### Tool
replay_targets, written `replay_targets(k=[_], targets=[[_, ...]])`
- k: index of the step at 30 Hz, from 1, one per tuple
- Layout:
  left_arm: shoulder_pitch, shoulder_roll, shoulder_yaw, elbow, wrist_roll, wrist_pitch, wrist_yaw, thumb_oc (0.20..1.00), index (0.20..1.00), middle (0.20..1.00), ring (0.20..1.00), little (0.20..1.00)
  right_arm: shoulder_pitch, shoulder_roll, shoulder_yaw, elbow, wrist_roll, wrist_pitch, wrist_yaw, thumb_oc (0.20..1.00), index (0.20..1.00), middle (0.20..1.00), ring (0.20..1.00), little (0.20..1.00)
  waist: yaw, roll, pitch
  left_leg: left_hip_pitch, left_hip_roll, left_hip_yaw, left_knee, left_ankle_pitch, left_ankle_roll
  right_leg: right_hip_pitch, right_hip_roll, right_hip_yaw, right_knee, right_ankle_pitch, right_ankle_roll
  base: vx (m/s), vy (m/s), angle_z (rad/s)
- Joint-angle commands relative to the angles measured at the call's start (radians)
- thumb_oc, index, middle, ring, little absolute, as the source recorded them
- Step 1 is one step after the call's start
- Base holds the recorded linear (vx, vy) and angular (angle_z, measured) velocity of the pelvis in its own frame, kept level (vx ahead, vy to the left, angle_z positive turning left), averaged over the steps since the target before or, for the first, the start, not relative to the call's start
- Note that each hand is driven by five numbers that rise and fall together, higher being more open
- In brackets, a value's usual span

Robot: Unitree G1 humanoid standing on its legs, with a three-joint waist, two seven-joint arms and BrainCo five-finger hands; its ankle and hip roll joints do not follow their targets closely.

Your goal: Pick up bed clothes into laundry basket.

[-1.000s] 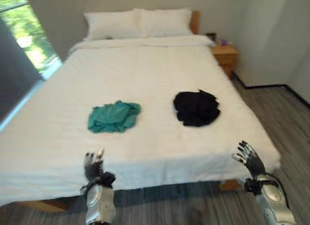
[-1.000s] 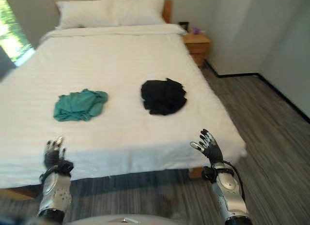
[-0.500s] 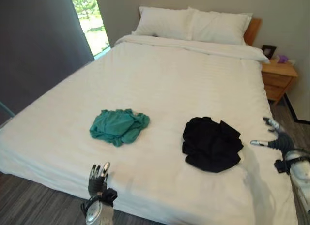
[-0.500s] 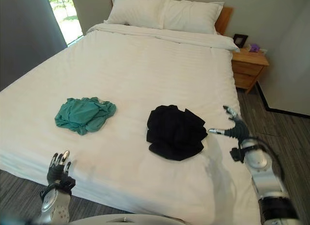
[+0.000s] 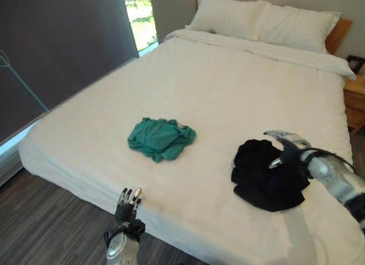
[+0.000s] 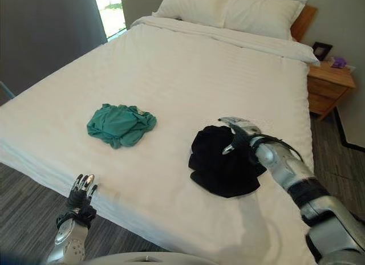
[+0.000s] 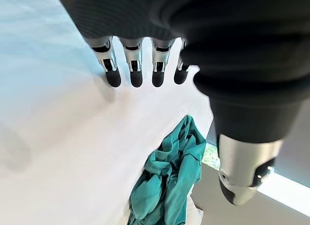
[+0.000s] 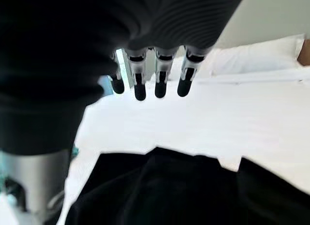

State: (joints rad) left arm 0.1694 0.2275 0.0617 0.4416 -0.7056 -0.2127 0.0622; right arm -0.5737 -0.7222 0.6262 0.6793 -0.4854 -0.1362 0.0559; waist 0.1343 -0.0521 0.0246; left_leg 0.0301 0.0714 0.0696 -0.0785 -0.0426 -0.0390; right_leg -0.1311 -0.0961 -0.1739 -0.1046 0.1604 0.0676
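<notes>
A crumpled black garment [image 5: 267,176] lies on the white bed [image 5: 217,94], toward its right side. My right hand [image 5: 287,146] hovers over the garment's far edge with fingers [image 8: 160,75] straight and open, holding nothing; the black cloth [image 8: 164,186] lies just beneath it. A bunched teal garment [image 5: 162,138] rests left of the black one, near the bed's middle. My left hand [image 5: 128,200] is low at the bed's near edge, fingers [image 7: 135,65] straight, well short of the teal garment [image 7: 169,186].
Two white pillows [image 6: 228,11] lie at the head of the bed against a wooden headboard. A wooden nightstand [image 6: 329,82] stands at the far right. A dark curtain [image 5: 63,43] and a window bound the left side. Grey wood floor [image 6: 28,202] runs along the bed's near edge.
The camera has swung so the bed sits further right. My right hand has moved left from beside the bed to above the black garment. The left hand stays low at the bed edge.
</notes>
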Motion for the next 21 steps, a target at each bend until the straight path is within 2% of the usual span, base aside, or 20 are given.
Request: replay_targets(k=[1, 3, 7, 8, 9, 11, 13, 17, 18, 21], targets=[[-0.048, 0.081, 0.009, -0.038, -0.053, -0.029, -0.015, 1.000, 1.000, 1.000, 1.000, 1.000, -0.078, 0.035, 0.069, 0.141, -0.115, 0.022, 0.004, 1.000, 1.000, 1.000, 1.000, 1.000, 0.038, -0.015, 0.033, -0.094, -0.025, -0.042, -0.009, 0.128, -0.032, 0.095, -0.054, -0.056, 0.017, -0.046, 0.085, -0.07, -0.020, 0.33], [-0.050, 0.089, 0.013, -0.037, -0.053, -0.027, -0.016, 1.000, 1.000, 1.000, 1.000, 1.000, -0.095, 0.055, 0.103, 0.209, -0.159, 0.028, 0.010, 1.000, 1.000, 1.000, 1.000, 1.000, 0.045, -0.010, 0.040, -0.108, -0.026, -0.050, -0.009, 0.133, -0.033, 0.088, -0.055, -0.063, 0.017, -0.046, 0.084, -0.05, -0.012, 0.37], [-0.056, 0.105, 0.043, -0.043, -0.053, -0.025, -0.006, 1.000, 1.000, 1.000, 1.000, 1.000, -0.066, 0.173, 0.162, 0.486, -0.318, 0.069, 0.027, 1.000, 1.000, 1.000, 1.000, 1.000, 0.070, 0.014, 0.056, -0.150, -0.035, -0.083, -0.009, 0.145, -0.035, 0.065, -0.060, -0.088, 0.017, -0.046, 0.083, -0.02, -0.006, 0.19], [-0.049, 0.119, 0.065, -0.051, -0.034, -0.024, -0.003, 1.000, 1.000, 1.000, 1.000, 1.000, -0.035, 0.194, 0.164, 0.534, -0.379, 0.086, 0.040, 0.432, 0.432, 0.432, 0.432, 0.432, 0.076, 0.023, 0.058, -0.158, -0.038, -0.091, -0.009, 0.146, -0.036, 0.062, -0.064, -0.095, 0.017, -0.049, 0.083, 0.02, 0.003, 0.13], [-0.048, 0.120, 0.065, -0.052, -0.033, -0.023, -0.002, 1.000, 1.000, 1.000, 1.000, 1.000, -0.034, 0.197, 0.164, 0.536, -0.381, 0.086, 0.038, 0.200, 0.200, 0.200, 0.200, 0.200, 0.075, 0.022, 0.056, -0.159, -0.038, -0.092, -0.009, 0.146, -0.036, 0.061, -0.064, -0.096, 0.017, -0.049, 0.083, 0.03, 0.013, 0.17], [-0.045, 0.134, 0.086, -0.056, -0.010, -0.022, 0.000, 1.000, 1.000, 1.000, 1.000, 1.000, 0.009, 0.211, 0.160, 0.537, -0.431, 0.092, 0.039, 0.200, 0.200, 0.200, 0.200, 0.200, 0.070, 0.028, 0.055, -0.161, -0.041, -0.094, -0.009, 0.144, -0.036, 0.060, -0.066, -0.098, 0.017, -0.051, 0.083, 0.04, 0.029, 0.19], [-0.068, 0.185, 0.114, -0.052, 0.061, -0.021, 0.014, 1.000, 1.000, 1.000, 1.000, 1.000, 0.092, 0.201, 0.143, 0.445, -0.465, 0.084, 0.049, 0.200, 0.200, 0.200, 0.200, 0.200, 0.040, 0.031, 0.053, -0.155, -0.041, -0.083, -0.009, 0.138, -0.036, 0.063, -0.068, -0.091, 0.017, -0.053, 0.085, 0.05, 0.047, 0.10], [-0.163, 0.340, 0.112, -0.121, 0.225, -0.011, 0.028, 1.000, 1.000, 1.000, 1.000, 1.000, 0.219, 0.132, 0.081, 0.278, -0.417, 0.074, 0.067, 0.200, 0.200, 0.200, 0.200, 0.200, -0.014, 0.028, 0.040, -0.127, -0.036, -0.058, -0.009, 0.115, -0.038, 0.077, -0.064, -0.074, 0.017, -0.065, 0.090, 0.06, 0.040, 0.01], [-0.165, 0.340, 0.110, -0.121, 0.226, -0.011, 0.029, 1.000, 1.000, 1.000, 1.000, 1.000, 0.221, 0.131, 0.078, 0.274, -0.417, 0.074, 0.069, 0.200, 0.200, 0.200, 0.200, 0.200, -0.012, 0.027, 0.040, -0.132, -0.037, -0.058, -0.009, 0.122, -0.037, 0.072, -0.066, -0.073, 0.017, -0.060, 0.089, 0.03, 0.037, -0.16], [-0.344, 0.539, 0.046, -0.164, 0.405, 0.036, 0.029, 1.000, 1.000, 1.000, 1.000, 1.000, 0.316, 0.122, 0.023, 0.221, -0.331, 0.086, 0.080, 0.200, 0.200, 0.200, 0.200, 0.200, -0.053, 0.025, 0.025, -0.113, -0.032, -0.040, -0.009, 0.108, -0.038, 0.080, -0.065, -0.061, 0.017, -0.062, 0.096, 0.06, 0.037, -0.18]])
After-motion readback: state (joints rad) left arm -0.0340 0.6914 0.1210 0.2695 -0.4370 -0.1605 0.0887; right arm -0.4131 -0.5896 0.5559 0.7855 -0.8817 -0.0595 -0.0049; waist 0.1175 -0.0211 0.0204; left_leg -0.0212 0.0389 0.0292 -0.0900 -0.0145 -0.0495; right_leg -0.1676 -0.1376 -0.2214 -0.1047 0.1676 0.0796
